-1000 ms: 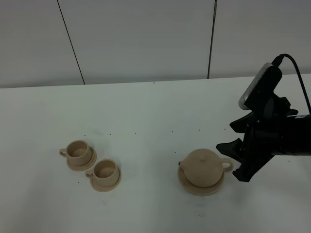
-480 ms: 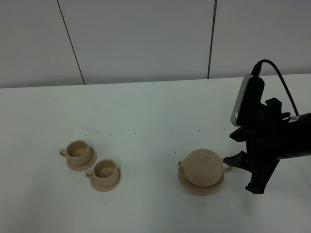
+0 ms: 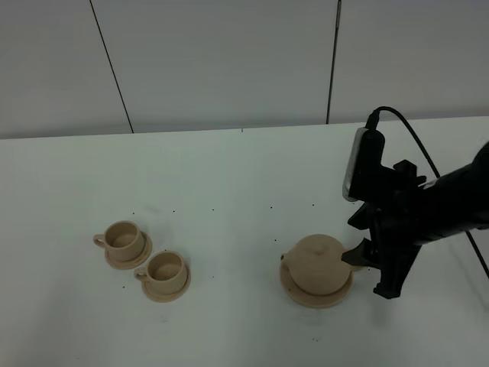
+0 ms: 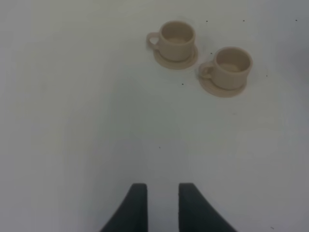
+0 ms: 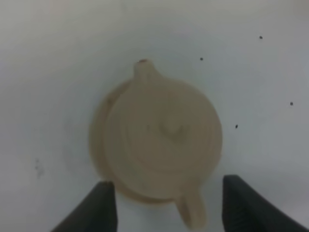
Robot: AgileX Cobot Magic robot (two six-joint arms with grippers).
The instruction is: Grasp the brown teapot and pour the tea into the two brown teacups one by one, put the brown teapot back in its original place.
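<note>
The right gripper (image 3: 370, 269) is hovering with jaws spread, straddling the loop handle (image 5: 193, 212) of the brown teapot (image 3: 315, 264), which is sitting on its saucer (image 3: 306, 300) on the table (image 3: 229, 176).

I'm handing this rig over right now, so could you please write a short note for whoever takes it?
Left gripper: jaws narrowly parted, empty.
Right gripper: jaws open either side of the handle of the brown teapot, not gripping.
Teapot on its saucer; both teacups on theirs.
Done: nothing grasped or poured yet.
Left: grasp, pour into each cup, return teapot.
</note>
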